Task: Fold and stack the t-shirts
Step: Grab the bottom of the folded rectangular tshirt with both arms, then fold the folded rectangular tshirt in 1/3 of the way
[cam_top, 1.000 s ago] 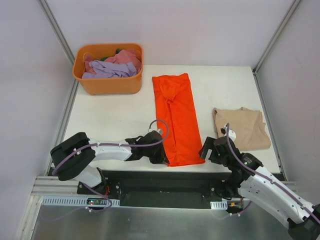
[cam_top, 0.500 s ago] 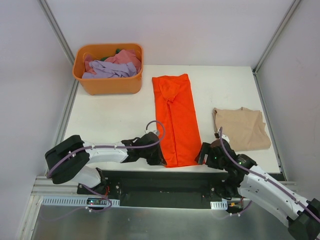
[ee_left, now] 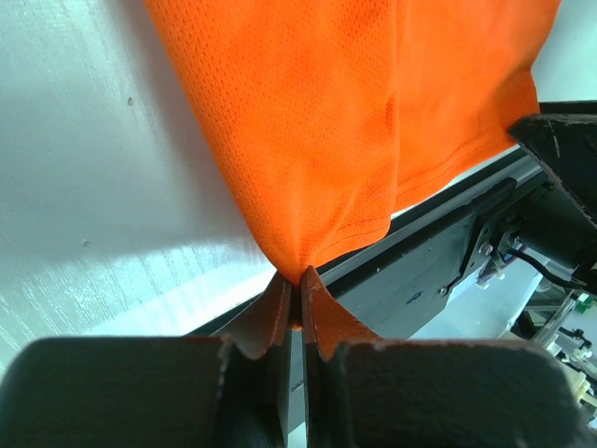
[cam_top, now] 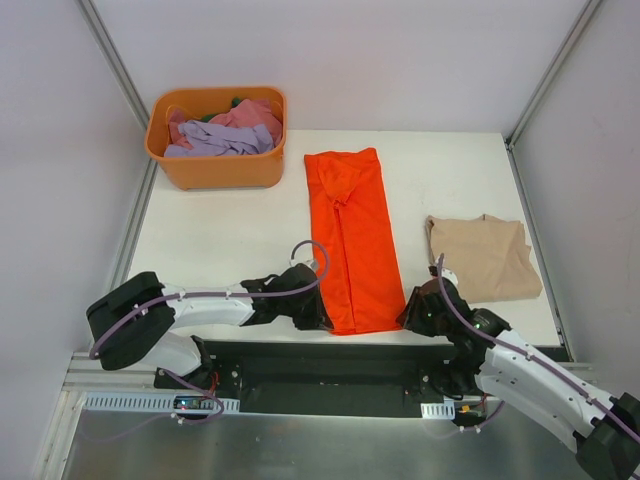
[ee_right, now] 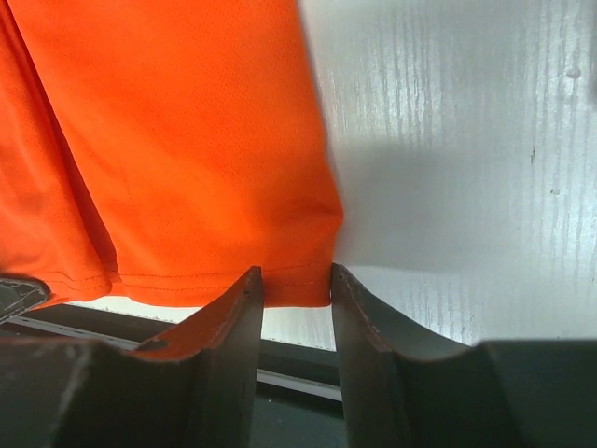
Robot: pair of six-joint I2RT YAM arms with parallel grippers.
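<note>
An orange t-shirt [cam_top: 352, 235], folded into a long strip, lies down the middle of the white table [cam_top: 220, 235]. My left gripper [cam_top: 322, 322] is at its near left corner, shut on a pinch of the orange cloth [ee_left: 326, 121], which bunches up at the fingertips [ee_left: 297, 280]. My right gripper [cam_top: 410, 312] is at the near right corner. Its jaws stand a little apart on either side of the hem [ee_right: 294, 273], with the orange cloth [ee_right: 168, 140] between them but not pinched. A folded beige t-shirt [cam_top: 485, 258] lies flat at the right.
An orange basket [cam_top: 215, 170] with several lilac and pink garments stands at the back left corner. The table's near edge and a dark frame rail [ee_left: 448, 233] run just under both grippers. Grey walls close in the sides.
My right gripper has moved forward and left to the shirt's near right corner, and its jaws have narrowed around the hem. The left gripper stays shut on its corner, shifted slightly.
</note>
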